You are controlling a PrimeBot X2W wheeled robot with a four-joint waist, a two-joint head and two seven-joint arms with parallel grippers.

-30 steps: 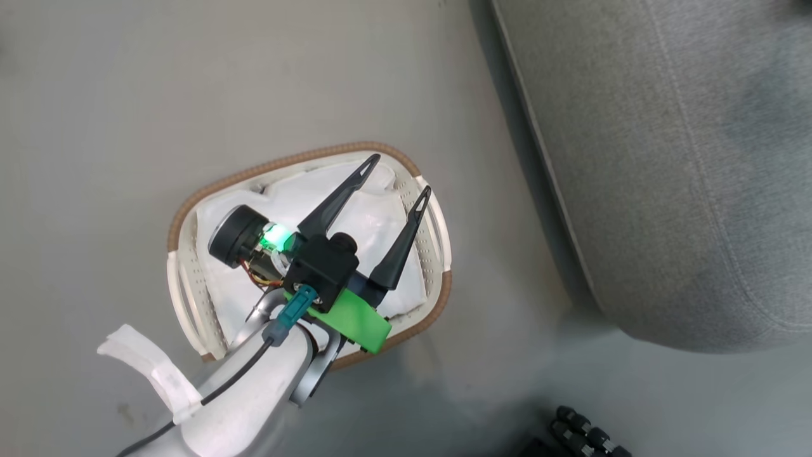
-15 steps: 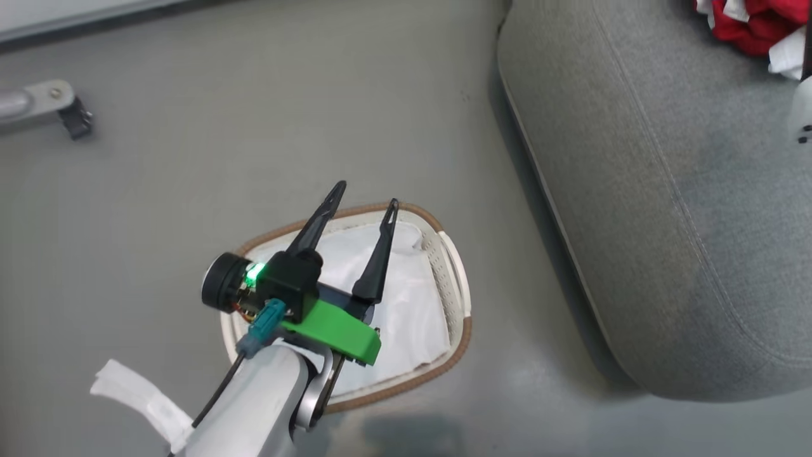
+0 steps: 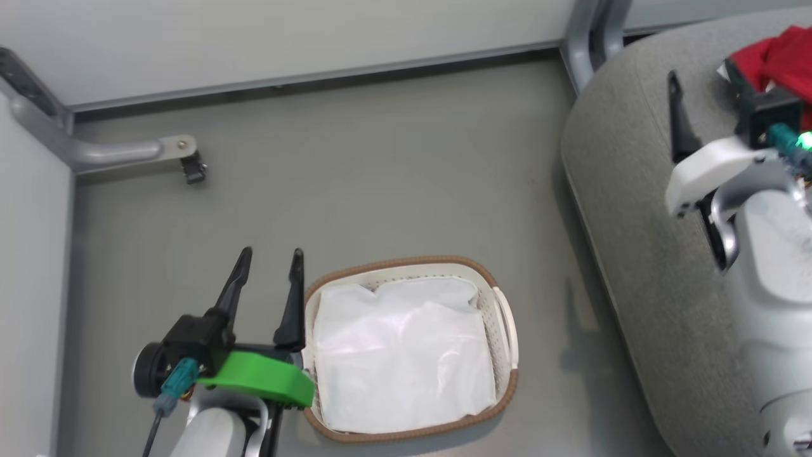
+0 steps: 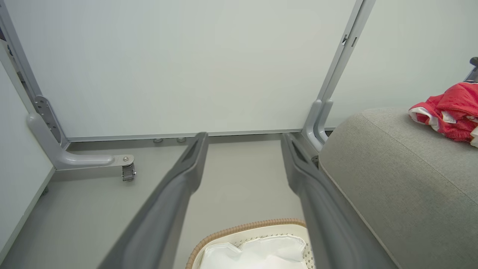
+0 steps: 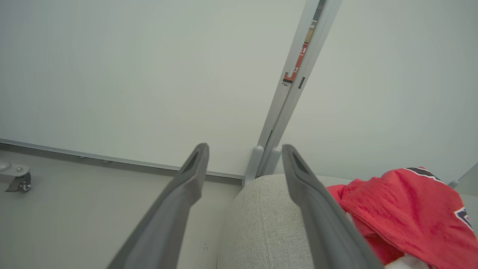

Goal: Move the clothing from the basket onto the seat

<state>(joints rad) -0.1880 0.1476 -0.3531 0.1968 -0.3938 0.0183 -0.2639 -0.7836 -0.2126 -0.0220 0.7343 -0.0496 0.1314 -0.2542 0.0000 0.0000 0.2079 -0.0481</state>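
You've got 1 basket [image 3: 406, 261], 1 seat [image 3: 634, 222], 1 clothing heap [image 3: 780, 51] (garment qty unclear), plus left gripper [image 3: 271, 252] & right gripper [image 5: 245, 146]: 2.

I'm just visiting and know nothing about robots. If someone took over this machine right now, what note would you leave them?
Left end effector: open, empty, beside the basket, above the floor.
Right end effector: open, empty, over the seat, next to the clothing.
Clothing: red heap lying on the seat.
Basket: on the floor, white liner showing, no red visible.
Done: no clothing appears moved.
Left: probably the clothing; check the liner folds.
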